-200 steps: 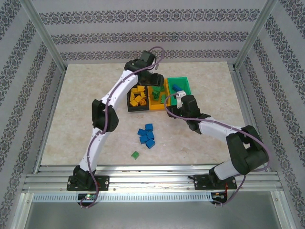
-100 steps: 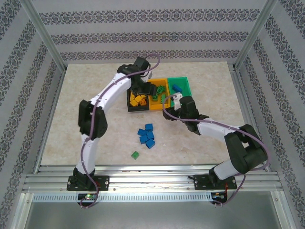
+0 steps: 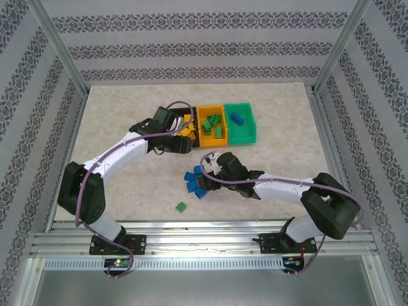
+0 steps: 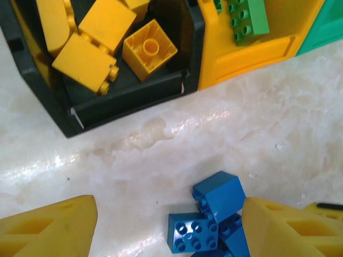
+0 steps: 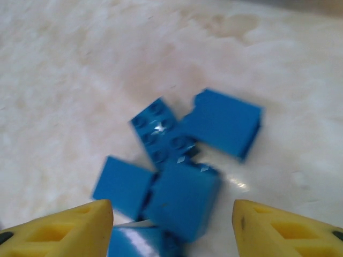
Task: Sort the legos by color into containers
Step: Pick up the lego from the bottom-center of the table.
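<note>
Now spread wide and empty, the right gripper point(image 5: 171, 227) hangs low over the cluster of blue legos point(image 5: 179, 160), its yellow fingers point(image 5: 64, 227) flanking the pile with no brick yet gripped. A second ago this arm stood beside the containers; it has since swung toward the near side of the table point(image 3: 115, 121) and onto the pile. The left gripper point(image 4: 166, 230), likewise open and carrying nothing, has drawn back from above the orange bin point(image 3: 211, 143) to just in front of the black bin point(image 4: 128, 101), where yellow legos point(image 4: 86, 61) lie. The orange bin holds green legos point(image 3: 215, 126); the green bin point(image 3: 243, 136) holds one blue lego point(image 3: 237, 118). A single green lego point(image 3: 182, 206) lies apart, nearer the arm bases. Judged from this, a deposit is complete and the lone green lego is the next pickup, the orange bin its likely destination.
</note>
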You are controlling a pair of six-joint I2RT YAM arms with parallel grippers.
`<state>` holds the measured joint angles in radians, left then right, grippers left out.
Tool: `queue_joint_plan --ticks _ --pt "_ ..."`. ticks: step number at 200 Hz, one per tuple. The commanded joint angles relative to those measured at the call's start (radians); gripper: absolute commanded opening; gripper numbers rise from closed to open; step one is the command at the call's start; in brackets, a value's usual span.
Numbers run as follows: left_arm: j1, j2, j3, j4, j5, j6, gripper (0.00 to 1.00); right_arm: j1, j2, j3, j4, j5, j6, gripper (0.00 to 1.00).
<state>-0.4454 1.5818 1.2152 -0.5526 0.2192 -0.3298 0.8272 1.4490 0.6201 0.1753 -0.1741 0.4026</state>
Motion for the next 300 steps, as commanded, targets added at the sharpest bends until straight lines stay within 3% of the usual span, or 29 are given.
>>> queue_joint_plan --ticks 1,46,89,126,166,217,300 --pt "0.008 -0.084 -0.064 0.109 -0.021 -0.041 0.72 0.044 -0.031 0.052 -0.075 0.002 0.072 0.6" --pt "0.01 -0.186 -0.122 0.053 -0.024 -0.076 0.72 0.126 0.004 0.281 -0.374 -0.033 -0.013 0.61" --pt "0.009 -0.261 -0.146 0.026 0.0 -0.122 0.71 0.236 0.159 0.494 -0.615 -0.044 -0.024 0.6" --pt "0.008 -0.295 -0.173 0.011 -0.007 -0.125 0.71 0.369 0.318 0.683 -0.772 0.085 -0.032 0.61" --pt "0.04 -0.384 -0.24 -0.073 -0.139 -0.081 0.76 0.407 0.305 0.581 -0.672 0.174 0.069 0.61" --pt "0.134 -0.459 -0.341 -0.043 -0.072 -0.07 0.79 0.402 0.315 0.518 -0.644 0.214 0.072 0.61" --pt "0.153 -0.428 -0.373 0.0 -0.053 -0.085 0.79 0.402 0.414 0.564 -0.618 0.16 0.052 0.57"
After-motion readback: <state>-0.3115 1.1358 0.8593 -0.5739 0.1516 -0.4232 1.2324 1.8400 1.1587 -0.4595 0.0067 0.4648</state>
